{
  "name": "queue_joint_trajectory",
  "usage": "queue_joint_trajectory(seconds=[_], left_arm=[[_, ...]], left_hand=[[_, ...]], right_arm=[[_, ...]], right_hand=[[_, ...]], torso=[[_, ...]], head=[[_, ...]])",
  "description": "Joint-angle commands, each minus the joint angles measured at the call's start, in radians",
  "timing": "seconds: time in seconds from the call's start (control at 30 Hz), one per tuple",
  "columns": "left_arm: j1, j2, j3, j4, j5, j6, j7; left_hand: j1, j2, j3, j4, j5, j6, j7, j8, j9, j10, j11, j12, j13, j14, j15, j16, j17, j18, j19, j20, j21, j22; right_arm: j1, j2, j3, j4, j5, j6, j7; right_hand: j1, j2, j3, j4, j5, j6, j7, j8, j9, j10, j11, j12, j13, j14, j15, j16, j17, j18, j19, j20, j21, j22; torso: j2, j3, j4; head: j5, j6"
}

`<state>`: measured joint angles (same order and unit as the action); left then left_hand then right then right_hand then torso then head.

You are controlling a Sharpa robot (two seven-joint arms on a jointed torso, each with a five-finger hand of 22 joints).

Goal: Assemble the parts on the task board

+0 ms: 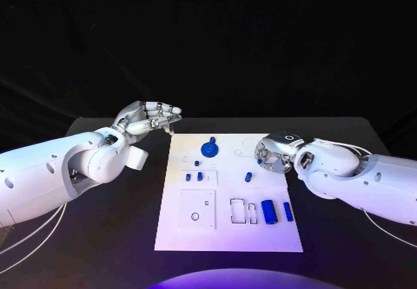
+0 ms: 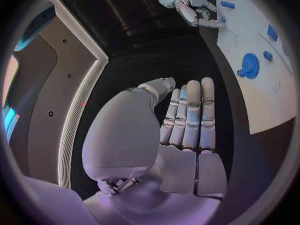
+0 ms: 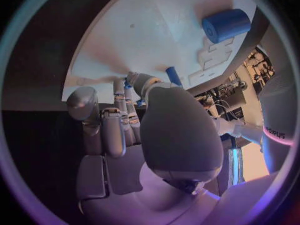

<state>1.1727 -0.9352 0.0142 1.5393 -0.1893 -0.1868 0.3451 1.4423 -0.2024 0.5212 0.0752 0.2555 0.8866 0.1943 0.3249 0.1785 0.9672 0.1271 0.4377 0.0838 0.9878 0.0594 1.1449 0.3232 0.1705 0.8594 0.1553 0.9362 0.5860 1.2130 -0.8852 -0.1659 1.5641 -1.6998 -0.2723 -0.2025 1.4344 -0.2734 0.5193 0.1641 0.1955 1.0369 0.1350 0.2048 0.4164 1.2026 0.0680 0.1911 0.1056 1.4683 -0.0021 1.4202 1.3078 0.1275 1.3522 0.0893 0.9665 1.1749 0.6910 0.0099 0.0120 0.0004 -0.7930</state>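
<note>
Lying in the middle of the black table (image 1: 113,241), the white task board (image 1: 228,235) carries a scatter of small blue parts. A blue gear (image 1: 208,148) sits near the board's far edge; the left wrist view catches it too. Closer in, two short blue pegs (image 1: 193,177) stand side by side left of centre, with another small peg (image 1: 247,177) to their right. Along the near right part of the board a thick blue cylinder (image 1: 269,212) lies beside a thinner blue pin (image 1: 287,211), next to a couple of outlined slots.

The left hand (image 1: 149,120) hovers off the board's far left corner, above the table, fingers held straight and close together, gripping nothing. The right hand (image 1: 276,153) is over the board's far right area, palm turned towards the board, fingers curled downward. In the right wrist view a small blue piece (image 3: 174,76) shows right at its fingertips (image 3: 130,80), but I cannot tell whether the hand actually pinches it or merely touches it.
</note>
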Motion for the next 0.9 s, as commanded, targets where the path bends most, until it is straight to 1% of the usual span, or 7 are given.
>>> queue_joint_trajectory(seconds=[0.03, 0.23, 0.53, 0.6, 0.7, 0.8, 0.9], left_arm=[[0.001, 0.0, 0.001, 0.002, 0.01, 0.009, 0.012], [0.001, 0.0, 0.001, 0.002, 0.01, 0.011, 0.008], [0.001, -0.002, 0.001, 0.004, 0.007, 0.015, 0.002], [0.001, -0.003, 0.001, 0.005, 0.005, 0.016, 0.001], [0.001, -0.004, 0.001, 0.005, 0.004, 0.017, -0.002], [0.001, -0.004, 0.001, 0.006, 0.001, 0.019, -0.005], [0.001, -0.005, 0.001, 0.006, -0.001, 0.02, -0.008]], left_hand=[[-0.003, 0.01, -0.002, -0.006, 0.001, 0.003, 0.003, 0.003, 0.001, 0.004, 0.003, 0.005, 0.001, -0.001, -0.005, -0.004, -0.001, 0.015, -0.004, -0.005, -0.005, -0.002], [-0.003, 0.011, -0.002, -0.006, 0.001, 0.003, 0.003, 0.003, 0.001, 0.004, 0.003, 0.005, 0.001, -0.001, -0.005, -0.005, -0.002, 0.015, -0.003, -0.005, -0.005, -0.002], [-0.002, 0.011, -0.003, -0.009, 0.001, 0.0, 0.004, 0.002, 0.0, 0.0, 0.004, 0.006, 0.001, 0.002, -0.005, -0.006, -0.003, 0.015, -0.002, -0.006, -0.005, -0.002], [-0.001, 0.011, -0.003, -0.01, 0.001, -0.002, 0.005, 0.002, 0.0, -0.001, 0.004, 0.006, 0.001, 0.002, -0.004, -0.007, -0.003, 0.015, -0.001, -0.006, -0.005, -0.002], [-0.001, 0.011, -0.003, -0.011, 0.002, -0.003, 0.005, 0.001, 0.0, -0.003, 0.005, 0.006, 0.0, 0.003, -0.004, -0.008, -0.004, 0.014, -0.001, -0.006, -0.005, -0.002], [-0.001, 0.011, -0.004, -0.012, 0.001, -0.004, 0.006, 0.001, 0.0, -0.004, 0.005, 0.006, 0.0, 0.003, -0.004, -0.008, -0.005, 0.014, -0.001, -0.006, -0.005, -0.003], [-0.001, 0.011, -0.004, -0.012, 0.001, -0.005, 0.006, 0.001, -0.001, -0.006, 0.006, 0.006, 0.0, 0.003, -0.004, -0.009, -0.005, 0.014, 0.0, -0.006, -0.005, -0.003]], right_arm=[[-0.006, 0.005, -0.002, -0.002, -0.017, 0.009, -0.007], [-0.009, 0.013, -0.002, -0.005, -0.016, 0.011, -0.01], [-0.018, 0.026, -0.002, -0.015, -0.015, 0.036, -0.019], [-0.02, 0.028, -0.002, -0.016, -0.017, 0.039, -0.023], [-0.023, 0.029, -0.002, -0.015, -0.026, 0.032, -0.032], [-0.025, 0.027, -0.002, -0.012, -0.038, 0.018, -0.042], [-0.026, 0.025, -0.002, -0.009, -0.047, -0.003, -0.051]], right_hand=[[-0.001, 0.013, 0.009, 0.0, -0.007, 0.008, -0.002, 0.003, 0.002, 0.008, -0.001, -0.005, 0.0, 0.062, -0.009, 0.005, 0.034, -0.01, 0.009, -0.002, 0.008, 0.004], [-0.001, 0.022, 0.023, -0.003, -0.018, 0.015, -0.004, 0.004, 0.004, 0.016, -0.004, -0.009, 0.0, 0.062, -0.012, 0.008, 0.037, -0.012, 0.01, -0.003, 0.018, 0.014], [0.002, 0.036, 0.044, -0.014, -0.026, 0.031, -0.009, 0.01, 0.009, 0.035, -0.01, -0.012, 0.002, 0.062, -0.017, 0.013, 0.038, -0.013, 0.012, -0.006, 0.031, 0.027], [0.004, 0.041, 0.05, -0.022, -0.027, 0.042, -0.012, 0.016, 0.013, 0.045, -0.014, -0.012, 0.005, 0.063, -0.02, 0.016, 0.04, -0.014, 0.014, -0.008, 0.039, 0.034], [0.017, 0.056, 0.066, -0.042, -0.034, 0.059, -0.017, 0.026, 0.022, 0.064, -0.02, -0.013, 0.011, 0.063, -0.025, 0.018, 0.041, -0.014, 0.015, -0.013, 0.047, 0.042], [0.031, 0.068, 0.091, -0.074, -0.031, 0.073, -0.021, 0.036, 0.033, 0.092, -0.027, -0.01, 0.021, 0.063, -0.032, 0.021, 0.042, -0.016, 0.018, -0.02, 0.061, 0.055], [0.027, 0.068, 0.102, -0.083, -0.031, 0.075, -0.021, 0.038, 0.037, 0.098, -0.028, -0.013, 0.024, 0.062, -0.033, 0.021, 0.039, -0.017, 0.018, -0.022, 0.066, 0.061]], torso=[[0.0, -0.0008, -0.0006], [0.0, -0.001, 0.0005], [-0.001, -0.0015, 0.0001], [0.0, -0.0012, 0.0003], [0.0, -0.0009, 0.0004], [-0.001, -0.0011, 0.0002], [0.0, -0.0006, 0.0003]], head=[[0.001, -0.002], [0.0, -0.004], [0.0, -0.007], [0.0, -0.007], [0.0, -0.007], [-0.001, -0.008], [-0.001, -0.008]])
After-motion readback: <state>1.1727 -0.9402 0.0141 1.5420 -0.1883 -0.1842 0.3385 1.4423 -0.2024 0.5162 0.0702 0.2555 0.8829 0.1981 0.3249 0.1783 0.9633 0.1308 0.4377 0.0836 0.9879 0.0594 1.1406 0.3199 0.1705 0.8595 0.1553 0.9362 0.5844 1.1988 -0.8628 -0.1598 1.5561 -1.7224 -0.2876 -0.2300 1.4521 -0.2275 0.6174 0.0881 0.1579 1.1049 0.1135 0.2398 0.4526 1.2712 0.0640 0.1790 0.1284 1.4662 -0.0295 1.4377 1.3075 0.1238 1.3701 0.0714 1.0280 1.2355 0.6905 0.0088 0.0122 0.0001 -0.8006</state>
